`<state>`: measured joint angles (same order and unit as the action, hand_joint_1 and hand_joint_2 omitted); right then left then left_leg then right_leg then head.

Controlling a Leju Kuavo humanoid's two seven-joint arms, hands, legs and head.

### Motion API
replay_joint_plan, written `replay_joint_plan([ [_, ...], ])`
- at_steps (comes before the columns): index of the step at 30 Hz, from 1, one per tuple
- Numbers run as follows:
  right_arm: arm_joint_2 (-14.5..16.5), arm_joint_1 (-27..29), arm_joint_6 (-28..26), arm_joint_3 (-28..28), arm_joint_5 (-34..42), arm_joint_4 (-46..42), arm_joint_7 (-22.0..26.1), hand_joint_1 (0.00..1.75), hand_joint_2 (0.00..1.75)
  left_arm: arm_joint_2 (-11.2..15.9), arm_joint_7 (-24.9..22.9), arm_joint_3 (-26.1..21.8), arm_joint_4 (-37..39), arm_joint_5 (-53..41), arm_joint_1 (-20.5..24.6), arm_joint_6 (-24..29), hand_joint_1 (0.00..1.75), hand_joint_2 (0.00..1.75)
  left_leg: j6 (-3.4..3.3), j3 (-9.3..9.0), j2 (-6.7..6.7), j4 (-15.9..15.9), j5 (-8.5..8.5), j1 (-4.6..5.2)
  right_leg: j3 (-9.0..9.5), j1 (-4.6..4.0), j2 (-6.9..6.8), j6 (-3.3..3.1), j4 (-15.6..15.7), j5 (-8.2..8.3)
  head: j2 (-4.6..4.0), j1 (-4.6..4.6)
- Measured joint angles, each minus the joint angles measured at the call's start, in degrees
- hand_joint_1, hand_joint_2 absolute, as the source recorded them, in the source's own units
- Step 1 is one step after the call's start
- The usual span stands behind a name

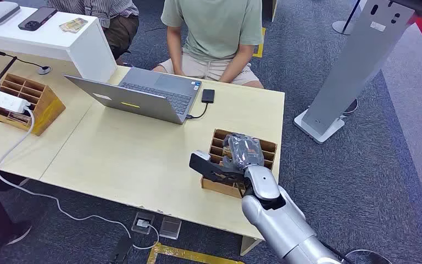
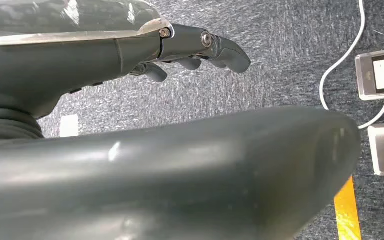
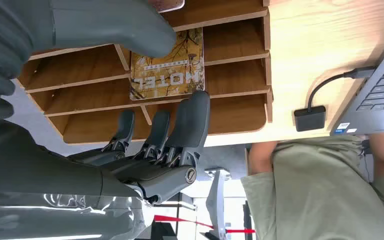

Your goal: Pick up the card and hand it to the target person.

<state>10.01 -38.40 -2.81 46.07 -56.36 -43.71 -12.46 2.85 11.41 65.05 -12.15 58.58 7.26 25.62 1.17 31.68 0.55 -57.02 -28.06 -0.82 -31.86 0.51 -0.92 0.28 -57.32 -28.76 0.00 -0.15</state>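
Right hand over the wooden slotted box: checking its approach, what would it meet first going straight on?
Probably the brown hotel card in the wooden slotted box; the right hand brackets it, though depth is unclear.

A table [image 1: 143, 159] spans the left and middle of the head view. A laptop [image 1: 137, 93] sits at its upper middle, with a small adapter [image 1: 208, 95] just right of it. A slotted rack [image 1: 268, 149] stands at the table's lower right; the right hand [image 1: 242, 151] is over it, and a card [image 3: 169, 67] lies in one slot. Another rack [image 1: 30, 99] sits at the left. A person [image 1: 214, 33] sits behind the table at top centre.
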Motion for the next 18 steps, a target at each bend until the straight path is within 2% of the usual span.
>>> replay_joint_plan([
  [18, 0.68, -1.27, -3.01, 0.02, -1.22, 4.39, -0.92, 0.89, 1.75, -0.16, 0.54, 0.0, 0.0, 0.46, -0.02, 0.37, 0.0, 0.0, 0.0, 0.0, 0.0, 0.0, 0.0, 0.0, 0.0, 0.0, 0.0, 0.0, 0.0, 0.0, 0.0, 0.0],
])
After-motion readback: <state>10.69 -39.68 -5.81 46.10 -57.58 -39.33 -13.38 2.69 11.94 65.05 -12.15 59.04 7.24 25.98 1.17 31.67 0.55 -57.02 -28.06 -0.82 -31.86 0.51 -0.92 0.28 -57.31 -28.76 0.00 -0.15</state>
